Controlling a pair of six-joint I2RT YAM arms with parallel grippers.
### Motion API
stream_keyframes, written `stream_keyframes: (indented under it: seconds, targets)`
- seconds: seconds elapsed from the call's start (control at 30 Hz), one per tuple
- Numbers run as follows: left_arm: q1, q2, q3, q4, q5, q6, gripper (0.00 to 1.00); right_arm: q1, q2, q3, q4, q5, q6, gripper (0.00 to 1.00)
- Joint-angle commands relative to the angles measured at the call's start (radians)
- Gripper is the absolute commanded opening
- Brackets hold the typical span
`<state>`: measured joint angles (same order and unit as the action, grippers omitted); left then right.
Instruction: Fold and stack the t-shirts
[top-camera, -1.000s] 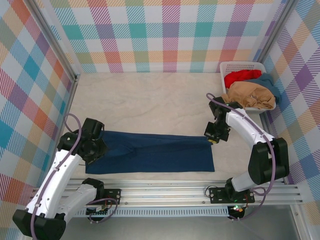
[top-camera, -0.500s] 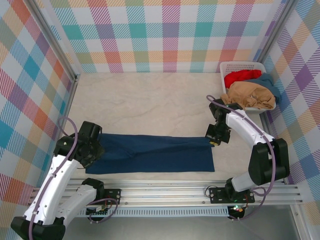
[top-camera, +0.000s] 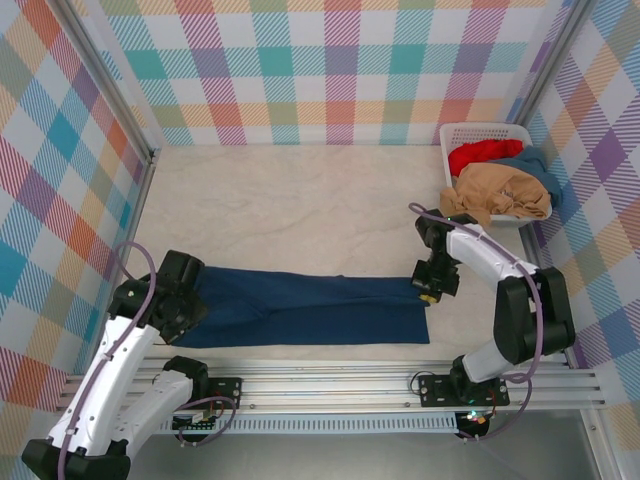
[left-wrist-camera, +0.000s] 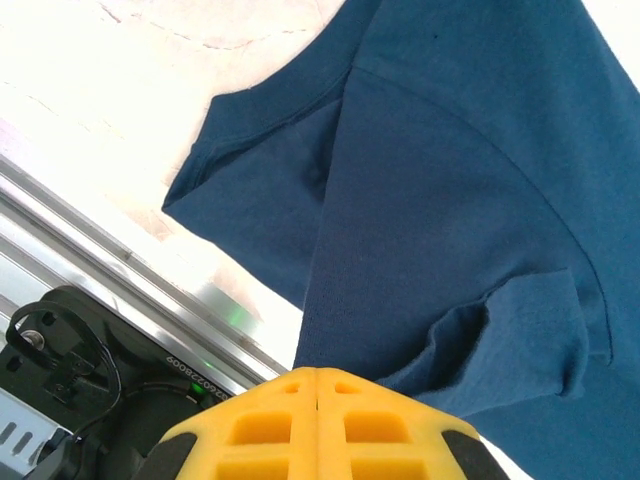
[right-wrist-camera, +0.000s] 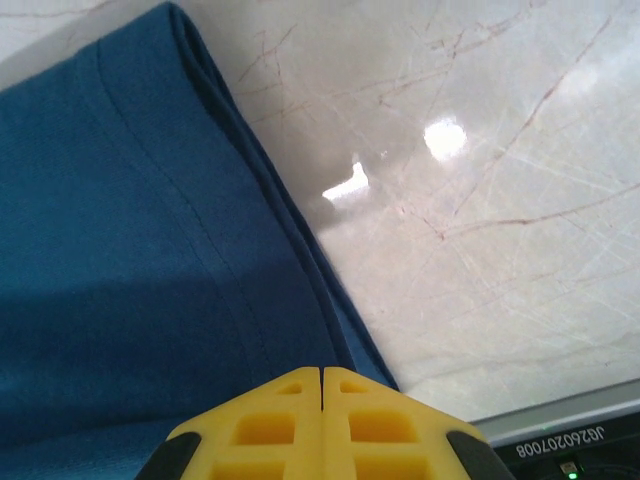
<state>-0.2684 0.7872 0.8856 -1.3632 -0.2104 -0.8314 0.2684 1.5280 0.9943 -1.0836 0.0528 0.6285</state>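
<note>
Top external view: I see the navy shirt lying as a long folded strip across the near part of the table, just beyond the rail. The left gripper sits on its left end and the right gripper on its right end. At the far right corner the basket holds the red shirt, the tan shirt and the teal shirt, well apart from the navy one. Left wrist view: my yellow fingers are pressed together, pinching the navy shirt, whose cloth bunches in toward the tips; a sleeve and the collar edge spread out over the table beside the rail. Right wrist view: the fingers are likewise pressed together on the navy shirt, its doubled hem running straight in to the tips, with bare glossy table to the right.
</note>
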Motion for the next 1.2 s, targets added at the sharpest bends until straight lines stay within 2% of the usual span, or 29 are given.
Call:
stream_keyframes:
  seconds: [0.0,0.23,0.37,0.5,0.63,0.77,0.97,1.17]
  targets:
    - [-0.017,-0.017,-0.014,-0.038,-0.028,-0.026,0.0,0.004,0.009,-0.001,0.029,0.025,0.024,0.0]
    - [-0.017,0.037,0.054,0.045,-0.037,-0.036,0.0,-0.002,0.095,0.272,-0.021,0.094,-0.032,0.0]
    - [-0.014,0.214,0.207,0.147,-0.07,0.023,0.0,-0.021,0.205,0.436,-0.012,0.091,-0.078,0.0]
    - [0.047,0.387,0.395,0.235,-0.083,0.091,0.0,-0.039,0.321,0.604,-0.018,0.098,-0.113,0.0]
    - [0.069,0.473,0.521,0.243,-0.068,0.125,0.0,-0.044,0.389,0.703,-0.029,0.083,-0.135,0.0]
    - [0.069,0.413,0.48,0.212,-0.062,0.145,0.0,-0.044,0.364,0.645,-0.005,0.05,-0.131,0.0]
    - [0.06,0.26,0.253,0.124,-0.017,0.129,0.0,-0.044,0.243,0.404,0.052,0.015,-0.106,0.0]
    - [0.057,0.121,0.079,0.064,-0.039,0.079,0.0,-0.044,0.154,0.234,0.055,0.025,-0.079,0.0]
